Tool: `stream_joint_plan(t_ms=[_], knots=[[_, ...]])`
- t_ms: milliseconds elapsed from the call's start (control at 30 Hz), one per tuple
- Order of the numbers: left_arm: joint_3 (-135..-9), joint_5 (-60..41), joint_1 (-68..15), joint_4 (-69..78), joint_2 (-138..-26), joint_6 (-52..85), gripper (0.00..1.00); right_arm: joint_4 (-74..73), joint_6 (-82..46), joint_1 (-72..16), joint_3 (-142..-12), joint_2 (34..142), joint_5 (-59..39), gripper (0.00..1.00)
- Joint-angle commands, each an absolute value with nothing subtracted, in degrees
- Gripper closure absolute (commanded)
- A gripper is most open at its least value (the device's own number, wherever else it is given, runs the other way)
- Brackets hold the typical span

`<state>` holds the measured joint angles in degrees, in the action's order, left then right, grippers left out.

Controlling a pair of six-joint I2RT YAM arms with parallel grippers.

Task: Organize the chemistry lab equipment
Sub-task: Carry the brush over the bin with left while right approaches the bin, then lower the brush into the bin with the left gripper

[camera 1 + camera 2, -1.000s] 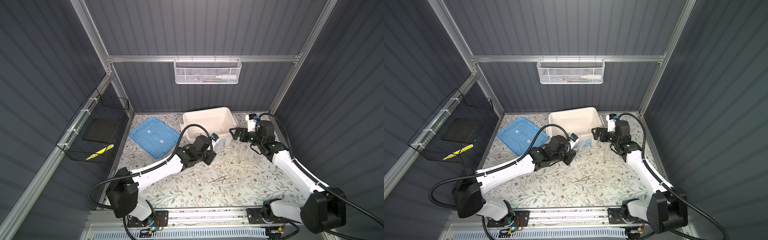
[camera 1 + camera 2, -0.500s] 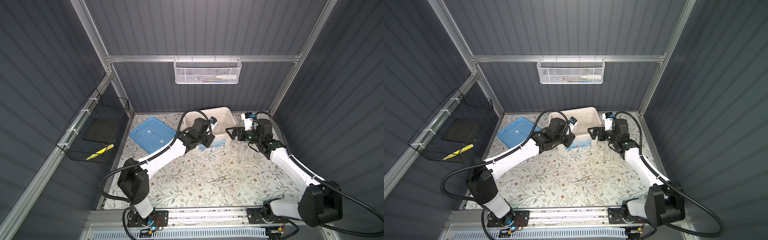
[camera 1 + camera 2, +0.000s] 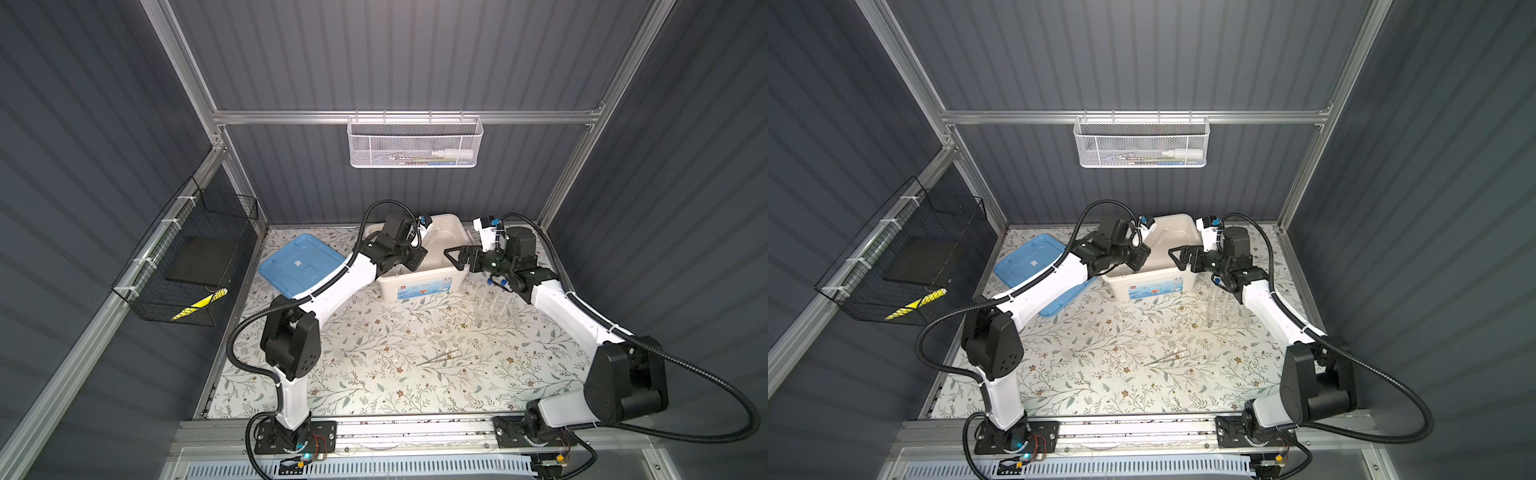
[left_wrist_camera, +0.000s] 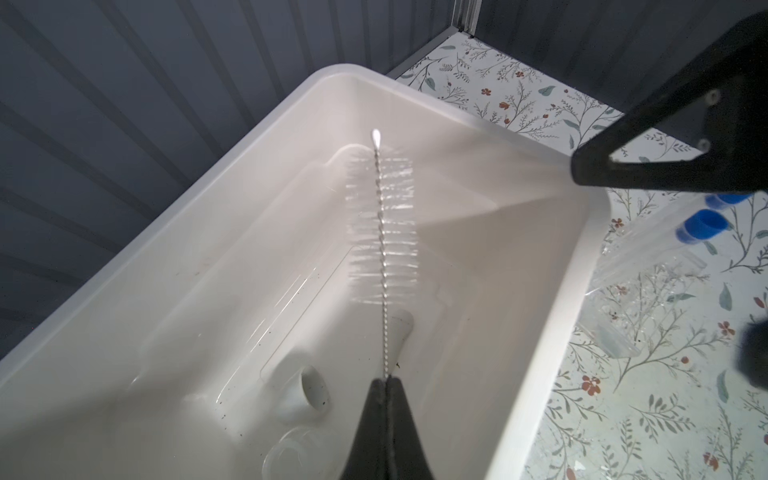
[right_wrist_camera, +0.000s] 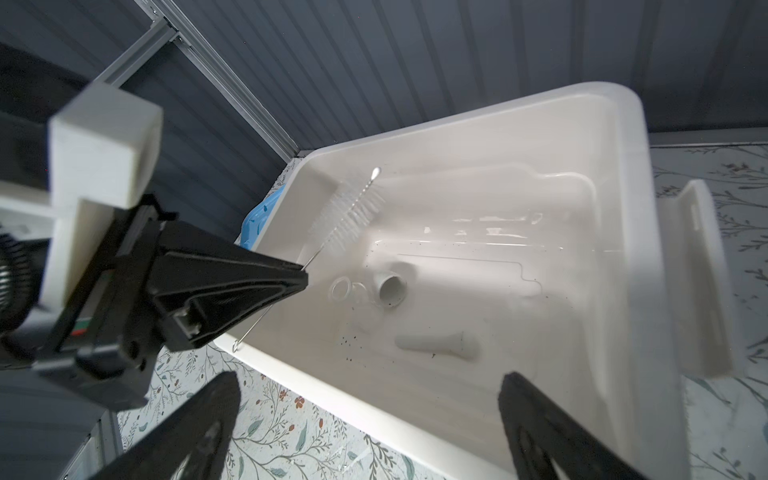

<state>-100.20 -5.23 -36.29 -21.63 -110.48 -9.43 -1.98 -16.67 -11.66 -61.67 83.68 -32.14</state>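
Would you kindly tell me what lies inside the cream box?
A mortar, pestle and glass dish; the left gripper holds a brush over them, hiding one corner.

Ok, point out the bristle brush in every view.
In a top view: brush, a faint pale streak inside the cream box, just beyond the left tool.
In a top view: the same faint streak inside the box.
Left wrist: mid-picture, wire stem pinched in the shut left tool.
Right wrist: bristles past the left tool's tip, above the box floor.
Shared landmark: the cream box.
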Motion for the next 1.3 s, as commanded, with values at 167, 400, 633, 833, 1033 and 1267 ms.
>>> stream_joint_plan(t_ms=[167,400,633,833,1033,1267], knots=[[-113.26,-12.85,-31.74,-24.03,-121.32,-14.61,1.00,-1.99,-16.35,-11.43,-63.87,84.53,-31.07,0.01],[-120.75,-15.54,-30.02,-24.87,-128.90,-15.79,1.00,0.00,-15.47,-11.47,-64.34,84.46,-29.82,0.01],[-121.66,-17.13,-29.97,-23.45,-132.36,-16.70,0.99,0.44,-15.56,-11.43,-64.76,84.83,-29.38,0.01],[-124.56,-15.41,-29.97,-25.00,-136.08,-15.93,0.99,0.75,-15.73,-11.44,-64.86,85.12,-29.36,0.01],[-125.67,-14.12,-29.97,-25.77,-138.96,-15.73,0.98,2.54,-15.82,-11.40,-65.47,85.44,-28.65,0.01],[-125.75,-13.05,-29.97,-26.10,-140.44,-14.88,0.97,3.30,-15.91,-11.45,-65.83,85.73,-28.44,0.01]])
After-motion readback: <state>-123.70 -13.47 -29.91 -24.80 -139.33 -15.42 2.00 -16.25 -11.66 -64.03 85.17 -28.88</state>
